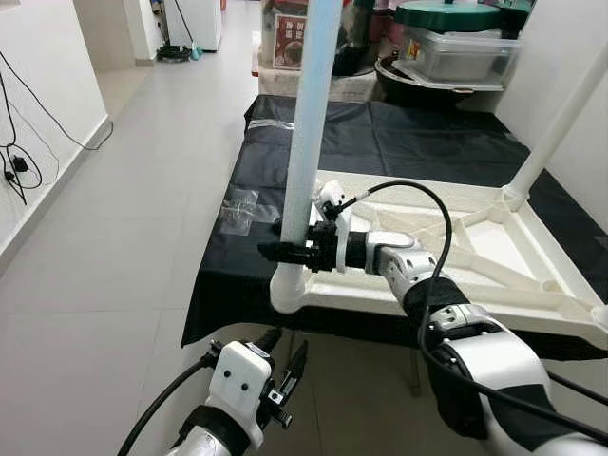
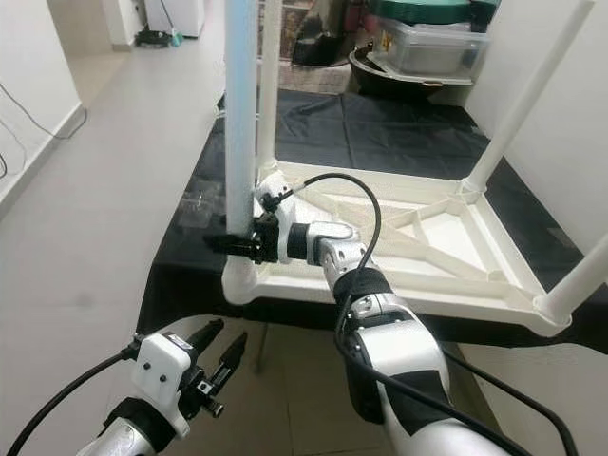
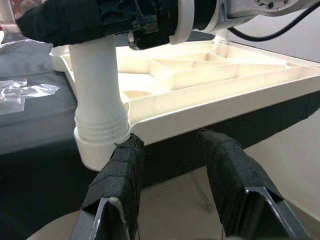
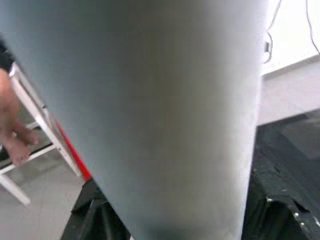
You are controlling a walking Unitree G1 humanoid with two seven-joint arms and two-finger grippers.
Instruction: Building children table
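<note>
Right tool (image 1: 285, 253) clamping table leg (image 1: 312, 114), bare foot (image 4: 15, 145) behind

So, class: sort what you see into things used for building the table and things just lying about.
In use:
- tabletop, upside down
- leg, held by right gripper
- other legs
- left gripper, open in front

Lying about:
- plastic wrap
- black cloth
- storage tub
- wall cables

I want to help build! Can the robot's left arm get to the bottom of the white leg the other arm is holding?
Probably yes. The left gripper is held open just in front of the table edge, and the round white plastic leg sits right ahead of its fingers with nothing between. The right gripper grips higher up, leaving the base free.
</note>
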